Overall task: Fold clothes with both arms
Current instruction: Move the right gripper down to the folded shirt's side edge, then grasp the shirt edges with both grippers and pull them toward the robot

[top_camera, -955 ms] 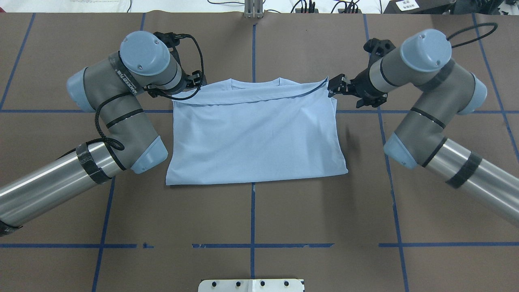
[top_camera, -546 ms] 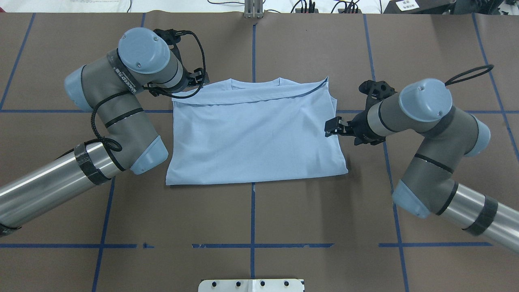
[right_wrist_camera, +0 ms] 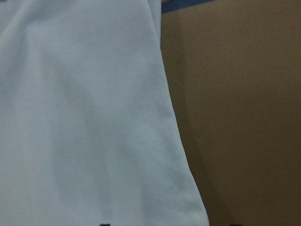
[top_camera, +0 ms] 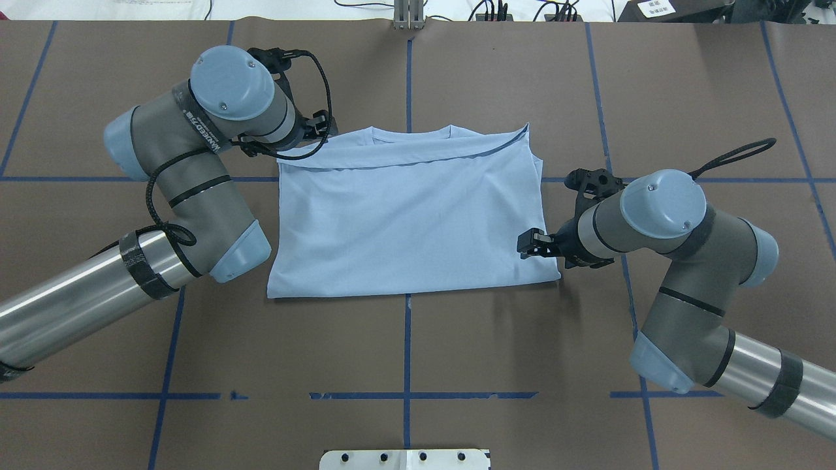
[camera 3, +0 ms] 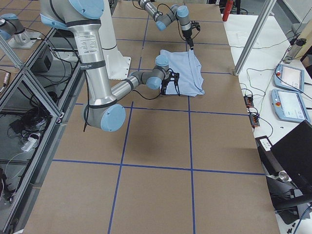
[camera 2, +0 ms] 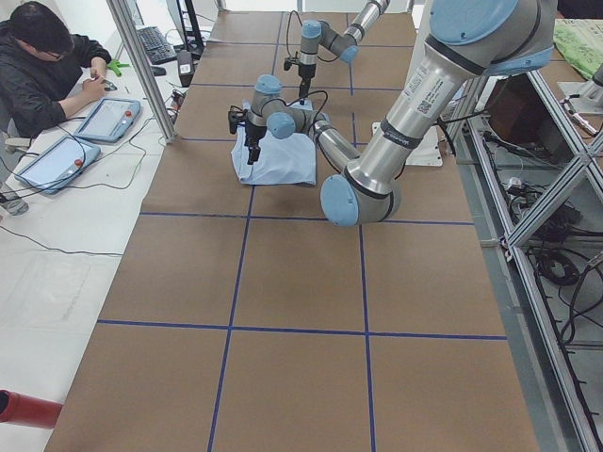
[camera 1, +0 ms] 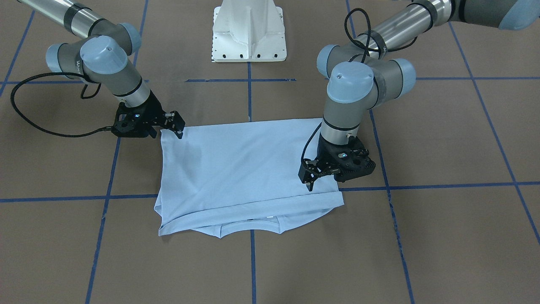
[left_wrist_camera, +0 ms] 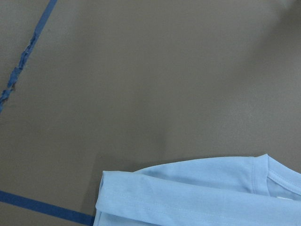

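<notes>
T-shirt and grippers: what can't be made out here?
- T-shirt folded-in faces: every view, its top layer covers them.
- Left gripper fingers, open or shut: overhead, its own wrist hides them.
- Side views: fingers too small.
- Left wrist view: fingers out of frame.

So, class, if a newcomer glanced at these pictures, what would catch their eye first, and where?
First the pale blue T-shirt, folded in half and lying flat at the middle of the brown table. Then the bulky grey left arm and right arm flanking it: the left gripper hangs at the shirt's collar-end corner, and the right gripper, open, is over the opposite side edge.
</notes>
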`<state>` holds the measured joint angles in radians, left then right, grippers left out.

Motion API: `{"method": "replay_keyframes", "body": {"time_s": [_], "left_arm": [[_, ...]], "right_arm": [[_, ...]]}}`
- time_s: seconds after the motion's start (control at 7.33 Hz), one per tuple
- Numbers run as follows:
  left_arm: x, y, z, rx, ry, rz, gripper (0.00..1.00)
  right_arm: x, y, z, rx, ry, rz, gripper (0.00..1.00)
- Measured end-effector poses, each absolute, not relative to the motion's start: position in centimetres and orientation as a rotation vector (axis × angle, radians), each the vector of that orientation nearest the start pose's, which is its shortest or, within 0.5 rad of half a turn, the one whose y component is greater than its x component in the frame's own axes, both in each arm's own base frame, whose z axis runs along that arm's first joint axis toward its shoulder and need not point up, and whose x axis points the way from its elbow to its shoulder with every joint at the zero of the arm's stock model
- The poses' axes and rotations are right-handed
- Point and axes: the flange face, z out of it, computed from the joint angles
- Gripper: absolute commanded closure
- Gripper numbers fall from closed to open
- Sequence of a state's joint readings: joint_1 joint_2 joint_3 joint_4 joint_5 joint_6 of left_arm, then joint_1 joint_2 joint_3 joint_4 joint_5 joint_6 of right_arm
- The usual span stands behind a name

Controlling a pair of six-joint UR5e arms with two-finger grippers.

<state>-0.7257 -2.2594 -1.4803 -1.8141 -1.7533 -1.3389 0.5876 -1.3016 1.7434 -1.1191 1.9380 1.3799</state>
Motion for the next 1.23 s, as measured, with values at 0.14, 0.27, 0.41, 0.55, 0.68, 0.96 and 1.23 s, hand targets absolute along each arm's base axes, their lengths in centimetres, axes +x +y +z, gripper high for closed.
{"method": "replay_keyframes", "body": {"time_s": [0.14,0.27,0.41,0.55,0.68,0.96,1.23], "left_arm": [[47.1,-57.2,25.8,0.238,0.834,-0.386,0.0],[47.0,-57.1,25.6,0.241,0.84,-0.385,0.0],[46.9,-57.0,25.3,0.244,0.844,-0.384,0.0],[46.8,-56.9,25.2,0.245,0.846,-0.383,0.0],[46.8,-56.9,25.2,0.246,0.848,-0.382,0.0],[46.7,-56.8,24.8,0.249,0.853,-0.382,0.0],[46.6,-56.6,24.3,0.251,0.865,-0.385,0.0]], "right_arm": [[-44.9,-41.3,38.6,0.012,-0.939,0.2,0.39],[-45.1,-41.1,38.8,0.007,-0.933,0.197,0.6],[-45.2,-40.9,39.0,0.001,-0.93,0.194,0.88],[-45.2,-40.8,39.1,-0.006,-0.929,0.189,1.0],[-45.2,-40.7,39.2,-0.015,-0.931,0.182,1.0],[-44.3,-40.0,39.1,-0.031,-0.945,0.164,1.0],[-41.6,-37.6,38.8,-0.045,-0.967,0.142,1.0]]}}
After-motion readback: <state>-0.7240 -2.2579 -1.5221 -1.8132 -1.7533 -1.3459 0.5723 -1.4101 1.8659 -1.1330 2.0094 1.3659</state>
